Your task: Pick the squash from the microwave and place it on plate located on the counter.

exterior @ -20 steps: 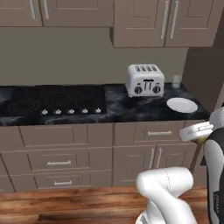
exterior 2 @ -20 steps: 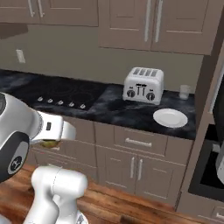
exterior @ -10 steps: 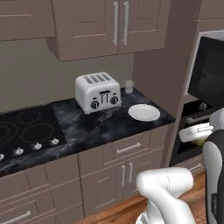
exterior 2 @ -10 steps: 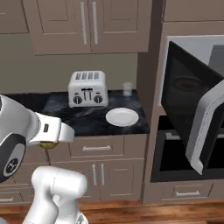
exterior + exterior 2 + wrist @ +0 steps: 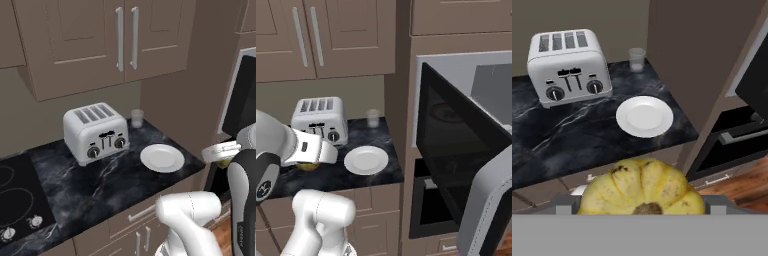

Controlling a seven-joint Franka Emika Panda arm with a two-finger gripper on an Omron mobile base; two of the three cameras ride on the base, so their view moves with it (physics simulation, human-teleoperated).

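At the far left of the black marble worktop [image 5: 115, 185] stands a silver toaster [image 5: 96, 132], and a small glass [image 5: 136, 118] sits just to its right against the back wall. Further right, near the front edge of the worktop, lies the plain white plate [image 5: 644, 116], bare, with nothing on it. Right again, past the tall cabinet side, the microwave [image 5: 466, 105] hangs open, its dark-glass door swung out toward the camera in the right base view.

The squash [image 5: 643, 189] is out of the microwave and in the gripper [image 5: 643, 207]: in the hand view its ribbed yellow body sits low and close, with the finger tips pressed in on either side, so the jaws are closed about it at roughly the squash's width.

The relation that matters is gripper to plate. In the hand view the plate lies straight ahead of the squash and beyond the worktop's front edge, so I judge the coming move to be a reach forward over the edge and then a lowering. In the left base view the hand sits off the worktop's right end, level with it, the plate to its left.
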